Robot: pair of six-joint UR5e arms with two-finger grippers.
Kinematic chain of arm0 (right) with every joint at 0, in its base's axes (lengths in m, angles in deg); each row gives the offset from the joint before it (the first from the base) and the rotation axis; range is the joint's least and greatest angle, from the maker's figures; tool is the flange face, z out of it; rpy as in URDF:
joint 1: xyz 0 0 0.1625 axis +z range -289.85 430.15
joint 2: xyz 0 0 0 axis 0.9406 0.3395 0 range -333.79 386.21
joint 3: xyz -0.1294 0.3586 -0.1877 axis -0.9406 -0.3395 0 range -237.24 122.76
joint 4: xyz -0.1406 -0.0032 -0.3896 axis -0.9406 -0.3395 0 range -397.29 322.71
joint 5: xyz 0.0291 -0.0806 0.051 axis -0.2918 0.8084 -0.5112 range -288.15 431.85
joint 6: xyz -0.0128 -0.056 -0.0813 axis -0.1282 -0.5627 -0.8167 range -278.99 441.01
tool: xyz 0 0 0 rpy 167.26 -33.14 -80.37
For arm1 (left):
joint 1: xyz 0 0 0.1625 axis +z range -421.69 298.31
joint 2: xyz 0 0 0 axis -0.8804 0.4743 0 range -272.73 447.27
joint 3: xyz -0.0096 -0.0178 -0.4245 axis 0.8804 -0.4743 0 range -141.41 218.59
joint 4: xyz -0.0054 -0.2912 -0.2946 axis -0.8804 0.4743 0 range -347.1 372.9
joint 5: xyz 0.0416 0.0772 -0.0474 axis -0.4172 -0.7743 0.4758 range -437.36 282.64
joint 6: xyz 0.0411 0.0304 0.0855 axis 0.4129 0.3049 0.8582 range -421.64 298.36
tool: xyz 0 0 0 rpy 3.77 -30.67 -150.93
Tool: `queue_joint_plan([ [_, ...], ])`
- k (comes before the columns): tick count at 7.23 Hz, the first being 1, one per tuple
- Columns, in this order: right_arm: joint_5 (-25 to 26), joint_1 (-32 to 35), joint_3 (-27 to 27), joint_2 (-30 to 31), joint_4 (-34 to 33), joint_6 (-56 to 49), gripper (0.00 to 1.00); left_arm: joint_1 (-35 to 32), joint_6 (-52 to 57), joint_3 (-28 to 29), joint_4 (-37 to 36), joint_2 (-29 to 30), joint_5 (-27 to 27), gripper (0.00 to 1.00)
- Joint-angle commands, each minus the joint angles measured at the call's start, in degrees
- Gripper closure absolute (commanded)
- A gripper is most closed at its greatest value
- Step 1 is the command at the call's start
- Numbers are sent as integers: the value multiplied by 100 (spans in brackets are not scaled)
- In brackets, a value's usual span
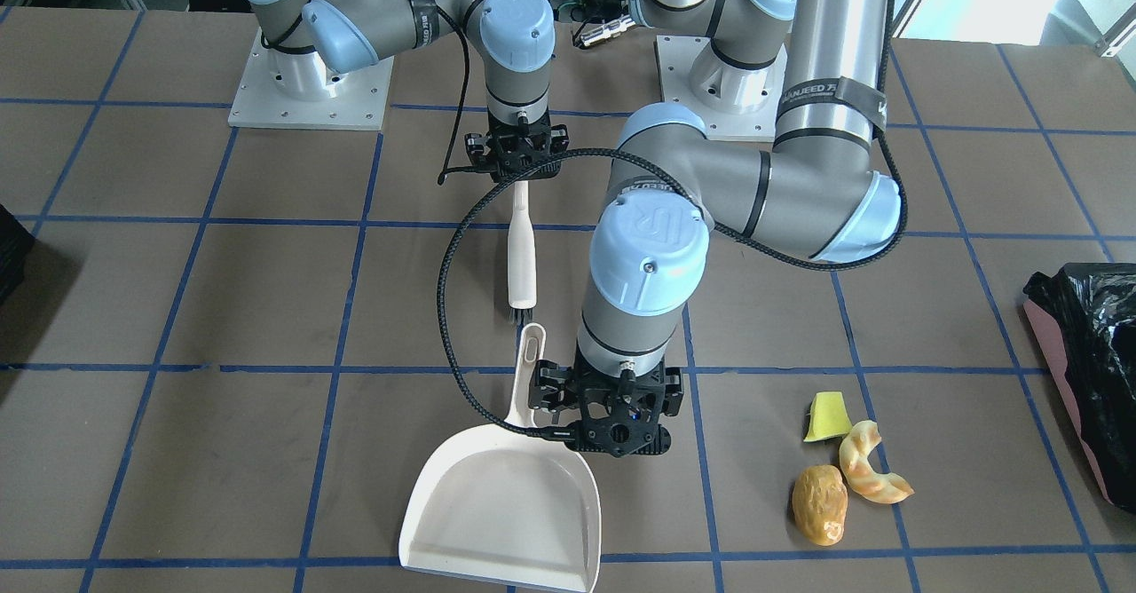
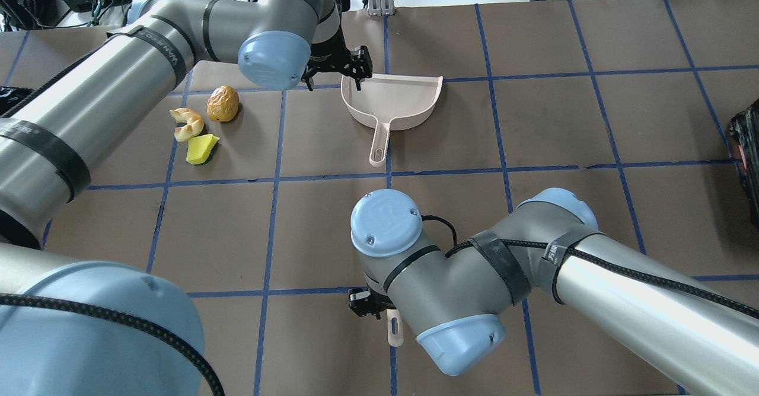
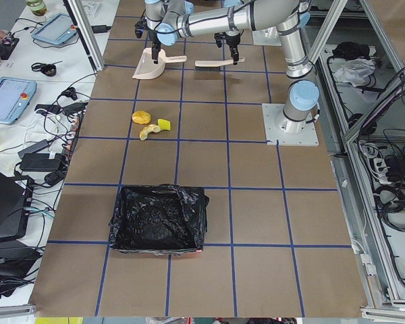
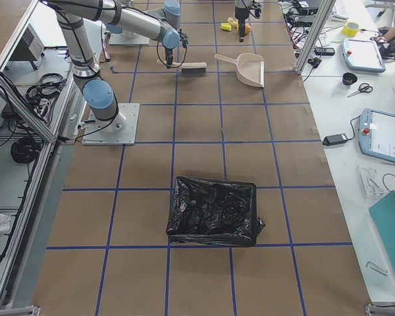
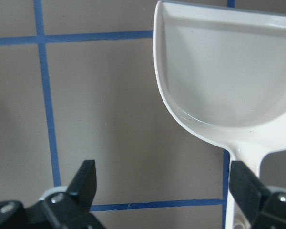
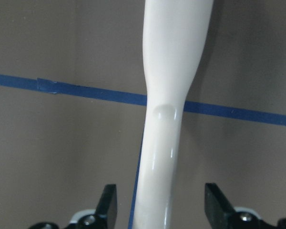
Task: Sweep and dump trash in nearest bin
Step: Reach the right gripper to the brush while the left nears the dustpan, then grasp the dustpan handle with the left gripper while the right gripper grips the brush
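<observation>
Found left end effector (image 5: 161,171) released, spread wide, dustpan (image 5: 219,71) just beside it; right end effector (image 6: 160,191) partly open and closing, straddling the brush handle (image 6: 174,71) without touching. Saw trash (image 1: 818,504) on the counter (image 1: 222,309) near the left end effector, between it and the bin (image 1: 1078,309)

A brown table (image 1: 222,309) gridded with blue tape is seen. On it are laid a white dustpan (image 1: 506,504), a brush (image 1: 521,256) just behind the dustpan's handle, and, clustered to one side, a yellow wedge (image 1: 827,416), a croissant shape (image 1: 870,467) and an oval lump (image 1: 819,504). A black-lined bin (image 1: 1087,327) is set beyond them.
</observation>
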Motion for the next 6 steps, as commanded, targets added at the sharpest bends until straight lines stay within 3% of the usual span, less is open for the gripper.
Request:
queue_joint_plan([
  [1, -4, 0, 14, 0, -5, 59, 45, -263, -234, -91, -62, 78, 22, 0],
  [4, -13, 0, 14, 0, 22, 173, 61, -598, -296, -538, -369, 79, 22, 0],
  [6, -13, 0, 5, 0, 39, 305, 71, -703, -367, -784, -465, 60, 30, 6],
])
